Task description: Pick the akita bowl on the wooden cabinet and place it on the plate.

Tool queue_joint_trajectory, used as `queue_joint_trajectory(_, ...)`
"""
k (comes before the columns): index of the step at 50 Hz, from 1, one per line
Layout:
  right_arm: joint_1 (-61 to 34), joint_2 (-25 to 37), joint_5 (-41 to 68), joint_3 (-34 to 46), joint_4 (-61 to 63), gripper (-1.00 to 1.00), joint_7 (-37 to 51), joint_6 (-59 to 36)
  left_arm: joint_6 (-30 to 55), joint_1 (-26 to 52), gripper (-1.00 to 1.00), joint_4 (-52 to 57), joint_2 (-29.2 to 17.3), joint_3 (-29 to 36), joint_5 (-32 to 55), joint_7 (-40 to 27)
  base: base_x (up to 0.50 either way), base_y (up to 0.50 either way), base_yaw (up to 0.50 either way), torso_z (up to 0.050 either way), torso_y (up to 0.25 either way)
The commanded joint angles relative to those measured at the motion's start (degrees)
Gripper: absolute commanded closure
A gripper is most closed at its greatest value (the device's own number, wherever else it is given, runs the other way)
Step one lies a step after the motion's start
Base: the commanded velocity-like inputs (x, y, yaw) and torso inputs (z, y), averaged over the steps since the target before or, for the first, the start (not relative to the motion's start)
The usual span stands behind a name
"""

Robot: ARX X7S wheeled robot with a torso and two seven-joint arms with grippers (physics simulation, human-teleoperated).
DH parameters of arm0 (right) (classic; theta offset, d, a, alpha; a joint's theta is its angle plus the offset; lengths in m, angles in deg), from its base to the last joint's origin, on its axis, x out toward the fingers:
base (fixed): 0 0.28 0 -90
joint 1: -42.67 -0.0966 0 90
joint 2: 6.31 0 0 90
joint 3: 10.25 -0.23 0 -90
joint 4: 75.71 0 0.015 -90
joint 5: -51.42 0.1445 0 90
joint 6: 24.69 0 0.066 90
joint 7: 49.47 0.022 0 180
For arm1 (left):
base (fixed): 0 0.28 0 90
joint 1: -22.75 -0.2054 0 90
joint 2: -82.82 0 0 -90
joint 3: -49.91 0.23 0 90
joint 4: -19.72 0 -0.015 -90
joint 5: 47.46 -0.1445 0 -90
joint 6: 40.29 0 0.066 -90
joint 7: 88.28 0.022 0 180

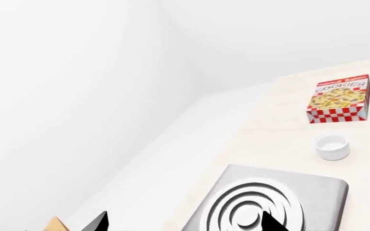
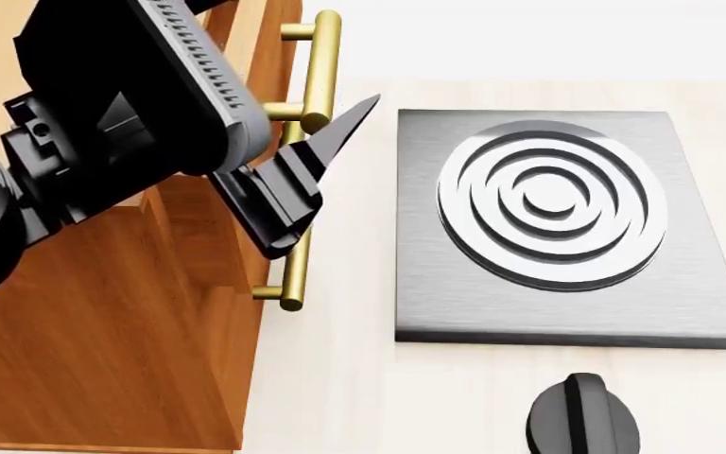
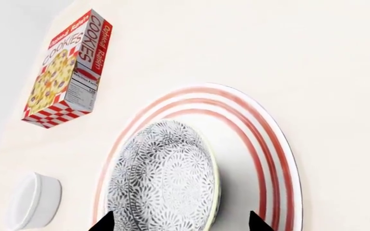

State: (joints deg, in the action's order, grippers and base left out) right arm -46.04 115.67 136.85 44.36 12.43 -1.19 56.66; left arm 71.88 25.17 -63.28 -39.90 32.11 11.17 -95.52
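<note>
Straddling the akita bowl (image 3: 165,178), my right end effector (image 3: 179,222) shows only two dark fingertips, one on each side of the rim and spread wider than the bowl; I cannot tell whether they touch it. The bowl rests on the plate (image 3: 271,159), inside the red rings, so I judge placement as reached or nearly so. I judge it as rigid, glazed ceramic: light, slippery and chip-prone, best taken across the rim with the pads on opposite walls. Beyond the plate, the cookie box (image 3: 66,72) and a white cup (image 3: 36,201) lie on the tabletop (image 3: 269,43). My left end effector (image 2: 302,180) hangs beside the wooden cabinet (image 2: 111,331), near its brass handle (image 2: 313,113), fingers parted and holding nothing, the stove slab (image 2: 552,227) alongside.
</note>
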Motion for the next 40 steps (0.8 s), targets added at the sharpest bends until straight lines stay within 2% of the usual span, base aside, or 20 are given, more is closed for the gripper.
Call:
queue_joint_trajectory(1,1.22,0.51,0.30,-1.07,2.80,-1.00,0.92,-0.16,0.01,-0.30,-1.00,0.29,-0.44,-0.14,0.00,-0.25,0.00,0.00,0.00,0.000,0.000)
queue_joint_trajectory(20,3.14,1.43,0.76,-3.00,6.16,-1.00,2.09,-0.43,0.18,-0.28,-1.00,0.77,-1.04,-0.57,0.21,-0.40,0.00,0.00,0.00,0.000,0.000)
queue_joint_trajectory(40,9.34,2.54,2.08,-9.10,12.70,-1.00,3.56,-0.63,0.48,-0.46,-1.00,1.55,-1.61,-0.85,0.33,-0.99,0.00,0.00,0.00,0.000,0.000)
